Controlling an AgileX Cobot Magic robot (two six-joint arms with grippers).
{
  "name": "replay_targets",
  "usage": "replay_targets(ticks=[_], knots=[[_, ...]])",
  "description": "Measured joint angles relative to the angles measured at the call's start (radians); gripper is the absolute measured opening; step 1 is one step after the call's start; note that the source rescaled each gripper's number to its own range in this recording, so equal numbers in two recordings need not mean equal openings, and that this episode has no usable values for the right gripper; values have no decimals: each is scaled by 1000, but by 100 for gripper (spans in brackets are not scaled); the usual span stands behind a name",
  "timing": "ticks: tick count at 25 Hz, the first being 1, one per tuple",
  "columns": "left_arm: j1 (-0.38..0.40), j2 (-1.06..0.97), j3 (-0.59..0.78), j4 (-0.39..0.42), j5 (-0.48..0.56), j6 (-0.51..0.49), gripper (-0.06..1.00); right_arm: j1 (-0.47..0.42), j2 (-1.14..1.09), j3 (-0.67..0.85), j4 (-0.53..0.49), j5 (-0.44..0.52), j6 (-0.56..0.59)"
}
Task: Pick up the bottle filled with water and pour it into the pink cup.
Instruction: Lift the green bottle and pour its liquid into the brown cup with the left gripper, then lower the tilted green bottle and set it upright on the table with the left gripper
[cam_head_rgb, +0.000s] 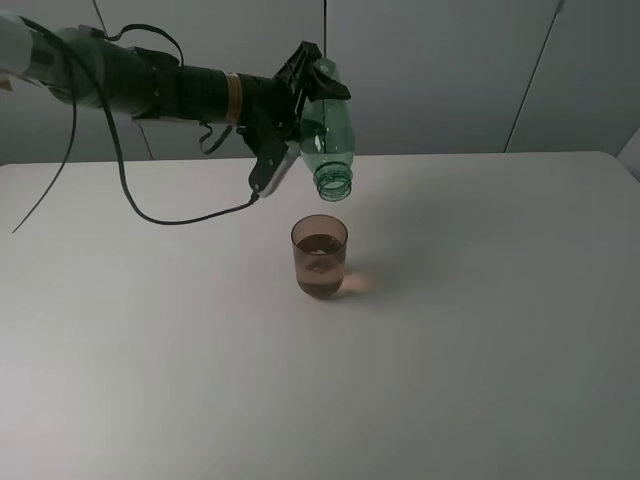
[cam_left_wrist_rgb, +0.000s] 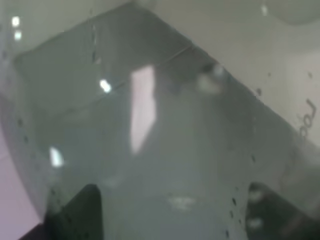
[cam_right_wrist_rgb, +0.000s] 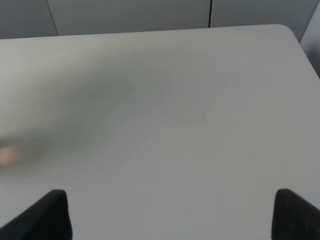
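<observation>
My left gripper (cam_head_rgb: 303, 92) is shut on the bottle (cam_head_rgb: 326, 128), a transparent green plastic bottle with no cap. It holds the bottle in the air, tipped steeply with the open mouth pointing down, just above the pink cup (cam_head_rgb: 320, 257). The cup stands upright on the white table (cam_head_rgb: 480, 330) and has liquid in its lower half. In the left wrist view the bottle's wet green wall (cam_left_wrist_rgb: 175, 140) fills the picture between the dark fingertips (cam_left_wrist_rgb: 75, 215). My right gripper (cam_right_wrist_rgb: 170, 215) is open and empty over bare table; it does not show in the exterior high view.
A black cable (cam_head_rgb: 190, 218) hangs from the left arm in a loop. The table's far edge (cam_head_rgb: 480, 154) meets a grey wall. A faint pink blur (cam_right_wrist_rgb: 7, 155) lies at the edge of the right wrist view.
</observation>
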Motion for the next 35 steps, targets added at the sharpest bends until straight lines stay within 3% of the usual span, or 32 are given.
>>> replay_targets(ticks=[7,15,17,19,26,28,30,35], knots=[[41,0,39,-24,25,-337,2,0,0,0,0,0,0],[138,-95,56,-23,30,-1247,2,0,0,0,0,0,0],[161,-125,86,-33,41,-1382,2,0,0,0,0,0,0],[177,-142,138,-100,47,-1430,2,0,0,0,0,0,0],[220,-207,354,-626,58,-1430,2,0,0,0,0,0,0],[235,-248,433,-764,50,-1382,2,0,0,0,0,0,0],[249,-285,515,-851,22,-1303,2,0,0,0,0,0,0],[274,-338,689,-977,-65,-1091,2,0,0,0,0,0,0]])
